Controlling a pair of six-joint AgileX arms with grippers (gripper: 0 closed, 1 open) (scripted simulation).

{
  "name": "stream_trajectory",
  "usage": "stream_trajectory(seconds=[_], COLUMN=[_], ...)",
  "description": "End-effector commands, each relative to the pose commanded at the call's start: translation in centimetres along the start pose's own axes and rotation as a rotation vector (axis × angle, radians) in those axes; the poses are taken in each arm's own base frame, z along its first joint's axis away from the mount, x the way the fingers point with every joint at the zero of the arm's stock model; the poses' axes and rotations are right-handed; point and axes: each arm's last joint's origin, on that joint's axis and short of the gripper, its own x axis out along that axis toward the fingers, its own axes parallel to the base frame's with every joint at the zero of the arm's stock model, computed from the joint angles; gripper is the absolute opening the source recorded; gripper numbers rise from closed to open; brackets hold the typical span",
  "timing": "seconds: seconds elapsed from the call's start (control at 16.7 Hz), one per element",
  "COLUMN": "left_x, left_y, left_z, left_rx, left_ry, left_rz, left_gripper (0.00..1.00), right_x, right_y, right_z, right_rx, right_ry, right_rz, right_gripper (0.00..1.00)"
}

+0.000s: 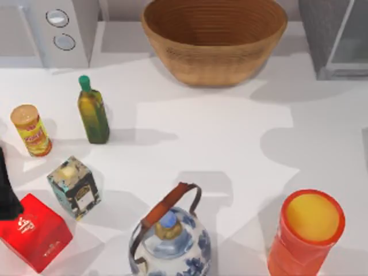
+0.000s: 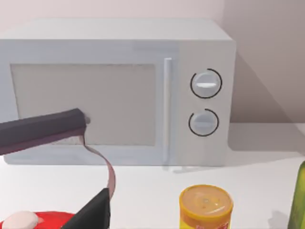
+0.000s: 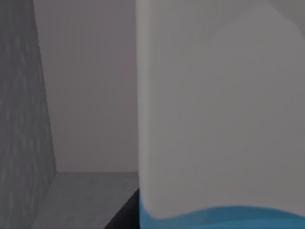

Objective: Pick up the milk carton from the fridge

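Bright, even light falls on the white desk (image 1: 230,144) in the top view, and soft-edged shadows trail to the right of the green bottle (image 1: 93,112) and the basket (image 1: 214,40). No glare shows anywhere. The left wrist view is evenly lit and pale. The right wrist view is dimmer, grey inside the fridge (image 3: 21,119), with the milk carton (image 3: 219,114) very near.

White desk (image 1: 207,132), broad soft shadows across it. Pale pinkish wall (image 2: 257,57) behind the far edge; corner at far left.
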Motion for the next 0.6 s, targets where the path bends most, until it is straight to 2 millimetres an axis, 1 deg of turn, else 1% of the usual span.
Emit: stream_trajectory(seconds=[0.06, 0.24, 0.36, 0.48, 0.6], left_x=[0.0, 0.0, 0.0, 0.0, 0.0], left_y=[0.0, 0.0, 0.0, 0.0, 0.0], left_z=[0.0, 0.0, 0.0, 0.0, 0.0], left_rx=[0.000, 0.000, 0.000, 0.000, 0.000], left_ry=[0.000, 0.000, 0.000, 0.000, 0.000], left_rz=[0.000, 0.000, 0.000, 0.000, 0.000], left_gripper=[1.00, 1.00, 1.00, 1.00, 1.00], right_x=[0.0, 0.0, -0.4, -1.6, -3.8], right_y=[0.0, 0.0, 0.0, 0.0, -0.1], right_z=[0.4, 0.3, 0.5, 0.9, 0.7], right_rx=[-0.001, 0.002, 0.000, -0.003, -0.001], right_ry=[-0.005, 0.000, -0.006, -0.016, -0.008], right_rz=[0.000, 0.000, 0.003, 0.006, 0.004], right_gripper=[0.00, 0.00, 0.00, 0.00, 0.00])
